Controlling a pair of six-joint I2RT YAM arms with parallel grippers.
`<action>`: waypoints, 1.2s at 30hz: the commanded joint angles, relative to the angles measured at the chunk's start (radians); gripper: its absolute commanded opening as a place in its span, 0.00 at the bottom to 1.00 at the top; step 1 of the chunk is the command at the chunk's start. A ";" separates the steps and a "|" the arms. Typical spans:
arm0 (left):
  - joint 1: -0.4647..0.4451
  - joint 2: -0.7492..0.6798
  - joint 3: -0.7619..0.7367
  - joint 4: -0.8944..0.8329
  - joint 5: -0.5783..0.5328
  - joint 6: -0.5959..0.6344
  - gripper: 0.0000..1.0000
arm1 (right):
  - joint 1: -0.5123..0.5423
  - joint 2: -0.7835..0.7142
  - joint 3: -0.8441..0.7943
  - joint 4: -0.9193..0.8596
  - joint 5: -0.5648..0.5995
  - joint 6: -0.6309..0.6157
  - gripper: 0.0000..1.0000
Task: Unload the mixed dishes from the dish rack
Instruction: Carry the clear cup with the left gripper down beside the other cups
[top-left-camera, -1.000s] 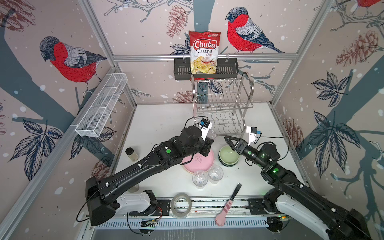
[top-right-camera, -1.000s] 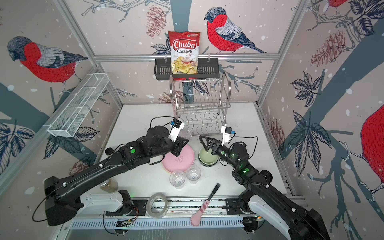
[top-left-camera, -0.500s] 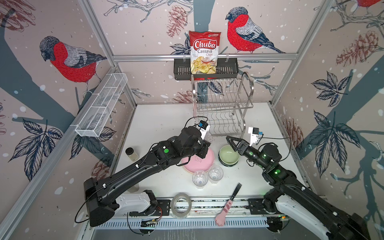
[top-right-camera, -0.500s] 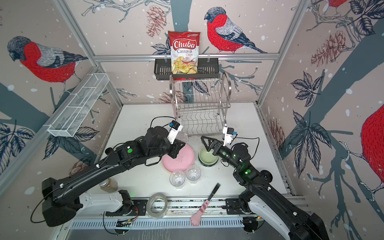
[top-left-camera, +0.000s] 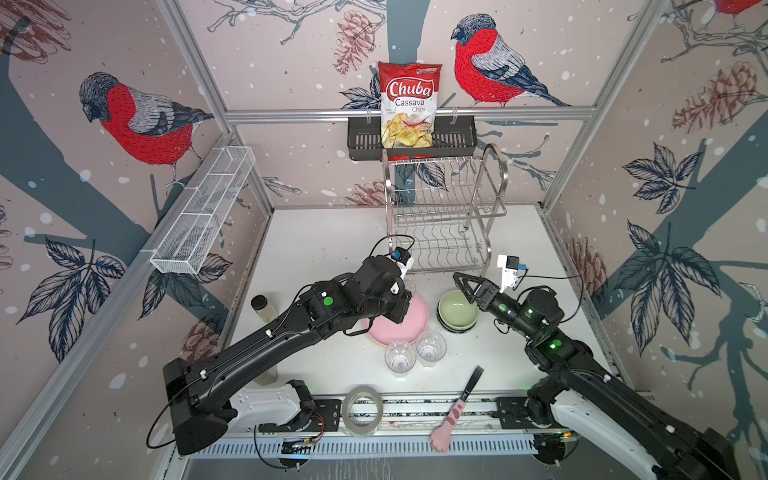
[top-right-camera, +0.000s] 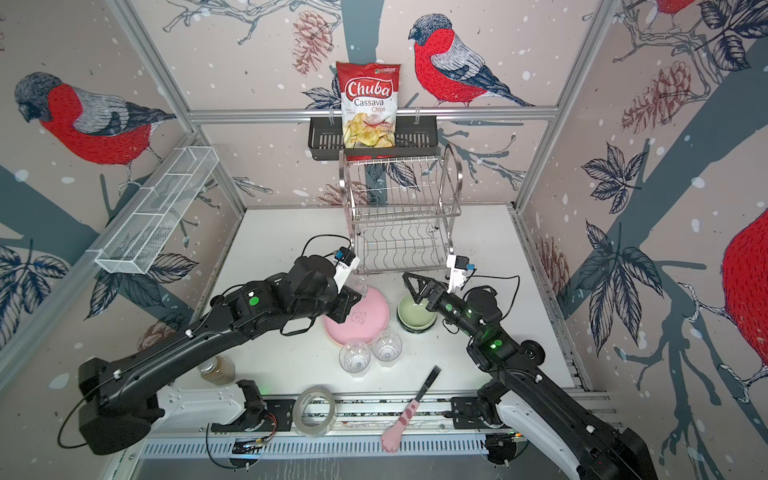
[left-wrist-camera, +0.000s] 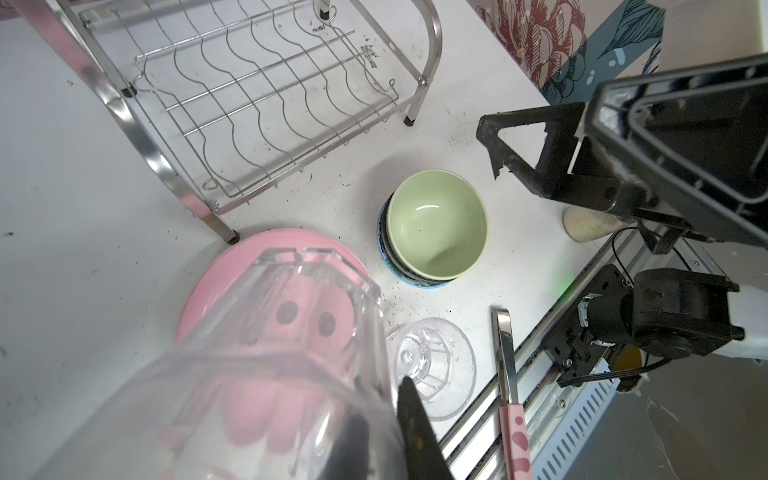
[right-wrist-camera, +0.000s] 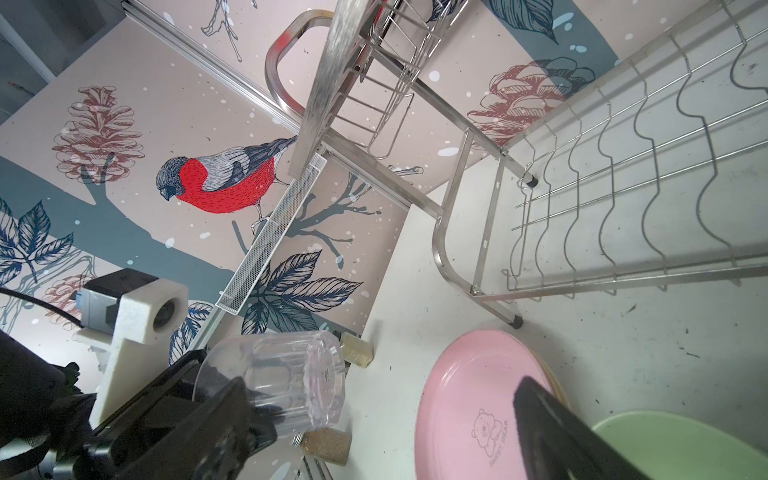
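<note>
Top views both place the two standing glasses (top-left-camera: 400, 358) nearest the table's (top-left-camera: 324, 249) front edge, about mid-width and touching or nearly so. Just behind them lies the pink plate (top-left-camera: 405, 322), a smooth glossy disc with a small bear print. A tan plate (right-wrist-camera: 555, 382) shows its rim underneath. Beside it, toward the right edge, the pale green bowl (left-wrist-camera: 436, 224) sits nested in a blue-patterned bowl (left-wrist-camera: 415, 282).

Above the plate's left side, the left gripper (right-wrist-camera: 220, 388) carries the held glass (left-wrist-camera: 291, 353) tilted on its side. Its jaws are pinched narrow on the wall at the mouth, seemingly one finger inside and one outside. The glass is clear and faceted with a thick base. It is probably light, rigid, slick and breakable. A pinch on one wall could let it swing, so it likely needs a slow, gentle set-down beside the other two. A grip lower on the facets would be steadier.

The right gripper (top-left-camera: 463, 284) hovers over the bowls, jaws wide and empty. Farthest back, at the middle of the rear edge, the dish rack (top-left-camera: 444, 216) of shiny steel wire shows both wavy-slotted tiers bare.
</note>
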 joint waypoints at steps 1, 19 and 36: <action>0.001 -0.012 -0.006 -0.053 -0.020 -0.014 0.00 | -0.001 0.003 -0.003 0.024 0.004 -0.006 0.99; 0.002 -0.086 -0.183 -0.144 -0.009 -0.112 0.00 | -0.002 0.021 -0.023 0.069 -0.001 0.012 0.99; 0.001 -0.051 -0.331 -0.216 0.036 -0.223 0.00 | -0.008 0.021 -0.037 0.075 -0.016 0.025 0.99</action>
